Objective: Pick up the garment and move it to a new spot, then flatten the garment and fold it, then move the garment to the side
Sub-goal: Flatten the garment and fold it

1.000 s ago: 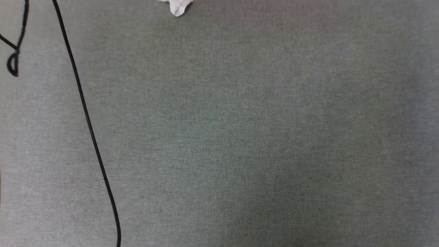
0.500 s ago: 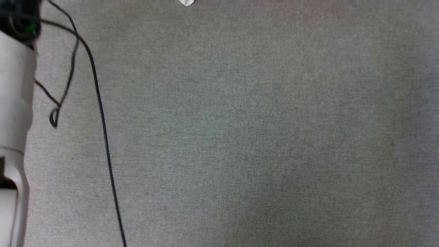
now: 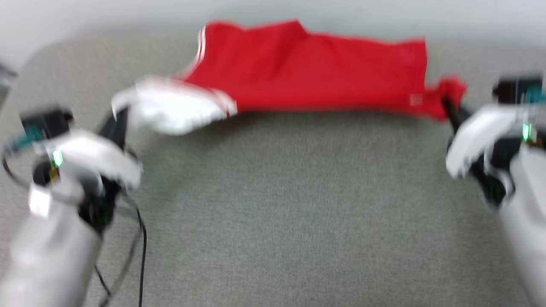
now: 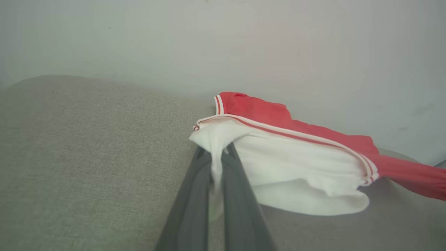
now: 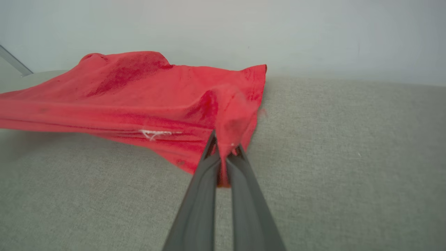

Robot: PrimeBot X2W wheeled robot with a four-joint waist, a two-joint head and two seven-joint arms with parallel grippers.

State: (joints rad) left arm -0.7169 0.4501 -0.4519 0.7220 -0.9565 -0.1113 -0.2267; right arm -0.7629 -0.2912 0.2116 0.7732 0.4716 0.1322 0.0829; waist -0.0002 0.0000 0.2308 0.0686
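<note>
1. Head view, blurred: one garment (image 3: 311, 72), red with one white sleeve (image 3: 170, 108) in sight, stretches crosswise over the far part of the grey cloth-covered bench (image 3: 273, 204), close to the pale wall (image 3: 85, 17).
2. Two grippers hold it, one at each end. The left gripper (image 3: 120, 114) is at the white sleeve and the right gripper (image 3: 446, 103) is at the red corner on the opposite end.
3. Left wrist view: the left gripper (image 4: 216, 157) has its two dark fingers (image 4: 195, 195) clenched on a pinch of white sleeve cloth, which runs down between them. Red-and-white striped trim (image 4: 296, 134) borders the sleeve where it meets the red body.
4. Right wrist view: the right gripper (image 5: 224, 148) has its two fingers (image 5: 202, 202) clenched on a bunched red corner of the garment (image 5: 139, 90).
5. Writing: one small white mark (image 5: 153, 133) sits on the red cloth near the right gripper. It also shows in the head view (image 3: 414, 100), too small and blurred to read.
6. The garment's near edge hangs clear of the bench with a shadow beneath. The far part rests on the bench.
7. Also counted: one green light on each wrist, left (image 3: 56, 158) and right (image 3: 527, 131), and more than one strand of thin black cable (image 3: 143, 238) trailing below the left arm.
</note>
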